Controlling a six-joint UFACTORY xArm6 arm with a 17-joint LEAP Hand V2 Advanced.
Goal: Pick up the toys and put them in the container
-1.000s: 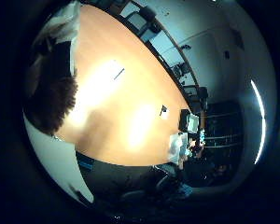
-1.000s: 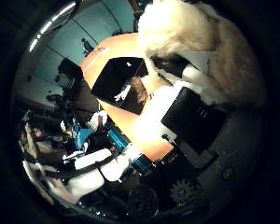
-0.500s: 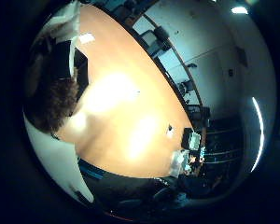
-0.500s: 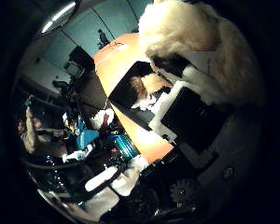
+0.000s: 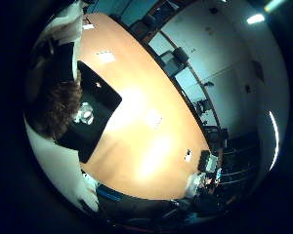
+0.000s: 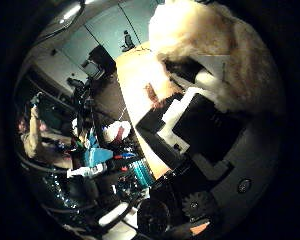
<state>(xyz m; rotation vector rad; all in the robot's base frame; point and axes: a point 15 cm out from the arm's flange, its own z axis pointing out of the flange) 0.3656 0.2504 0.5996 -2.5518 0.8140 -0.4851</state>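
Observation:
My hand [image 6: 203, 118] is shut on a furry plush toy, cream in the right thumb side palm view [image 6: 205, 40] and brown where it shows in the right little finger side palm view [image 5: 57, 105]. It fills much of the thumb side view, close to the palm. A white finger [image 5: 57, 166] curves below the fur. A black container [image 5: 100, 105] stands on the orange table [image 5: 151, 132] beside the held toy, with a small pale toy [image 5: 85, 114] inside it. The thumb side view shows part of the held toy [image 6: 150, 93] over the table.
A sheet of paper [image 5: 104, 58] and a small dark object [image 5: 188, 154] lie on the table. Chairs [image 5: 171, 60] line its far side. Teal and white clutter [image 6: 102, 155] stands off the table's end.
Both views have shifted, so the hand has moved with the plush toy. The black container now shows fully in the little finger side view, close beside the held toy. The grip looks unchanged.

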